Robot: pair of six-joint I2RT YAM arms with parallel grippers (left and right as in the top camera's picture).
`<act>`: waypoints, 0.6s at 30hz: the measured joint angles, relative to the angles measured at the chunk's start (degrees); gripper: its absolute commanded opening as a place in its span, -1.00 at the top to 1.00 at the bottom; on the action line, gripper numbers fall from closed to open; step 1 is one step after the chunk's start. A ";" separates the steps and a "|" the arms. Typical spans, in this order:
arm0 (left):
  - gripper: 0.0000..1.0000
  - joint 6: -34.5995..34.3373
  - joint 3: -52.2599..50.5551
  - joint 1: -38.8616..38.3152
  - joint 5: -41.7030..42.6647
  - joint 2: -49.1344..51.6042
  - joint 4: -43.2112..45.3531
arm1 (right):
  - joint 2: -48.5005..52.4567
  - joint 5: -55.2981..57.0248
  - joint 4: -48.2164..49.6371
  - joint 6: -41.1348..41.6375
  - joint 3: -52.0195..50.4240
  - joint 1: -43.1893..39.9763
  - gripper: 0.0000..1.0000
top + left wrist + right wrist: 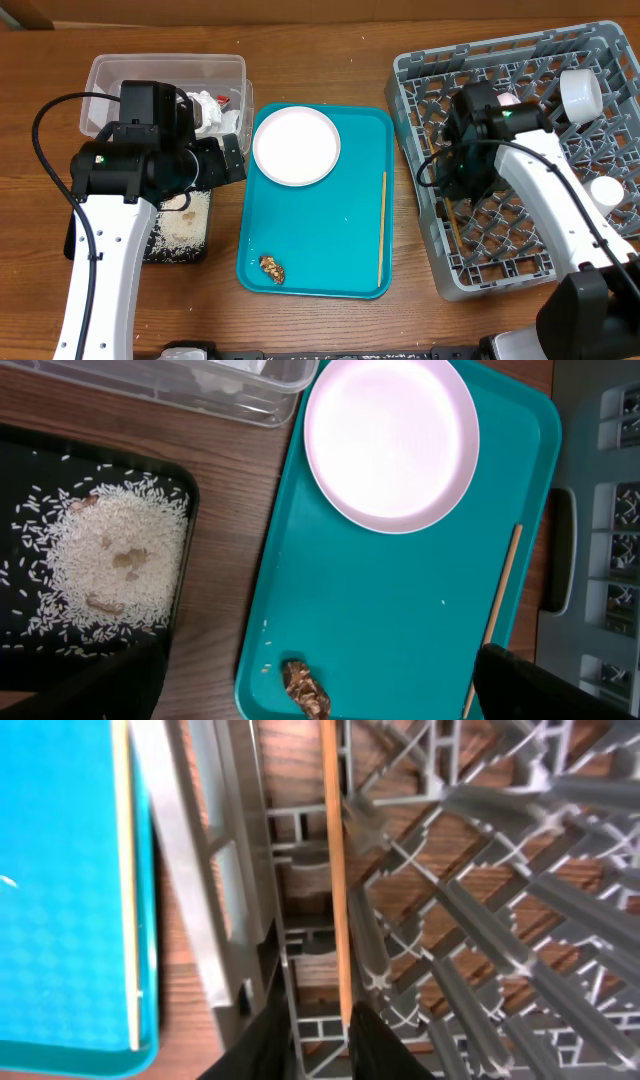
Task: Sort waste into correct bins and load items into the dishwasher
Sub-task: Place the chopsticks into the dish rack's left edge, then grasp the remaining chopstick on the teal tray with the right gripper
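R arm bent down into dish rack, right of frame; R claw slightly apart, chopstick between its tips. L claw wide apart over teal tray edge

Even, fairly bright light fell from above, and the shadows on the table were soft and faint. The overhead view was sharp throughout. In the left wrist view the plate glared to a washed-out pinkish white, its surface detail lost. The right wrist view was the softest: the dish rack lattice was blurred, and the right gripper showed only as dark, unfocused finger shapes.
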 measured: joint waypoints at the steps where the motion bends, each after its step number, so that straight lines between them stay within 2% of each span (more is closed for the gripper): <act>1: -1.00 0.00 0.00 0.00 0.00 0.00 0.00 | 0.02 -0.13 -0.83 0.37 1.29 0.02 0.52; 5: -1.00 0.00 0.00 0.00 0.00 0.00 0.00 | 0.00 -3.30 -2.43 1.73 6.91 0.74 0.46; 7: -1.00 0.00 0.00 0.00 0.00 0.00 0.00 | 0.00 -5.92 -1.84 2.08 7.63 1.92 0.28; 9: -1.00 0.00 0.00 0.00 0.00 0.00 -0.02 | 0.00 -8.35 -0.87 2.67 7.63 4.04 0.19; 13: -1.00 0.00 0.00 0.00 0.00 0.00 0.00 | 0.00 -10.88 4.11 3.93 6.88 9.84 0.18; 18: -1.00 0.00 0.00 0.00 0.02 0.00 -0.02 | 0.09 -11.23 9.46 9.57 2.27 15.56 0.18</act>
